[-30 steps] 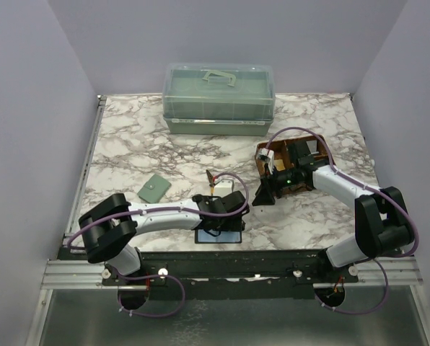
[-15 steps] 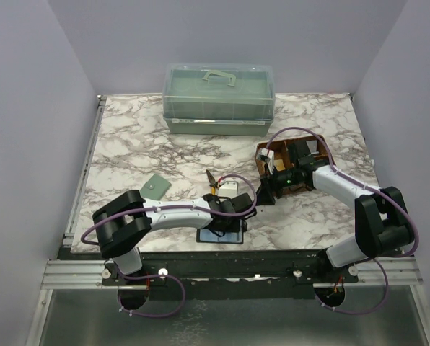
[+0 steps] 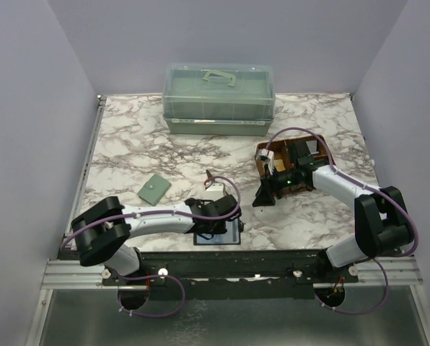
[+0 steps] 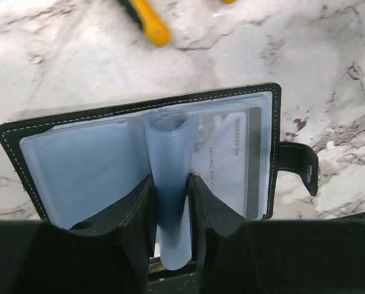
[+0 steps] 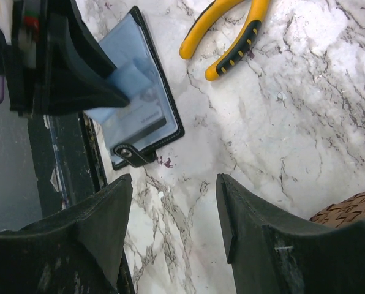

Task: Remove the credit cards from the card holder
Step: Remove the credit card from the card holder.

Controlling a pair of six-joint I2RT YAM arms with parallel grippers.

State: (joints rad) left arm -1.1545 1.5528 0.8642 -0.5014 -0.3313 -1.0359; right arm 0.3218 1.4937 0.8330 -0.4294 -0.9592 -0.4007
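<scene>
**Blue sleeve pinched, cards yet to come out**

Black and laid open flat, the card holder (image 4: pixel 78 165) sits at the near edge of the counter (image 5: pixel 305 122), with its snap tab (image 4: pixel 299 165) flung out to one side. The left end effector (image 4: pixel 170 180) is closed narrowly on one blue plastic sleeve (image 4: pixel 170 138), which stands up curled between its fingers. A grey credit card (image 4: pixel 231 165) shows in the pocket beside the tab. Whether the pinched sleeve holds another, I cannot tell. The right end effector (image 5: pixel 173 180) hangs wide over the counter, holding nothing, well apart from the holder. Yellow-handled pliers (image 5: pixel 231 37) lie just beyond the holder.

To do this step well, I judge the left arm should raise the sleeve gently so the holder does not drag. The right arm should then come in at the pocket's open side to draw the card out.
</scene>
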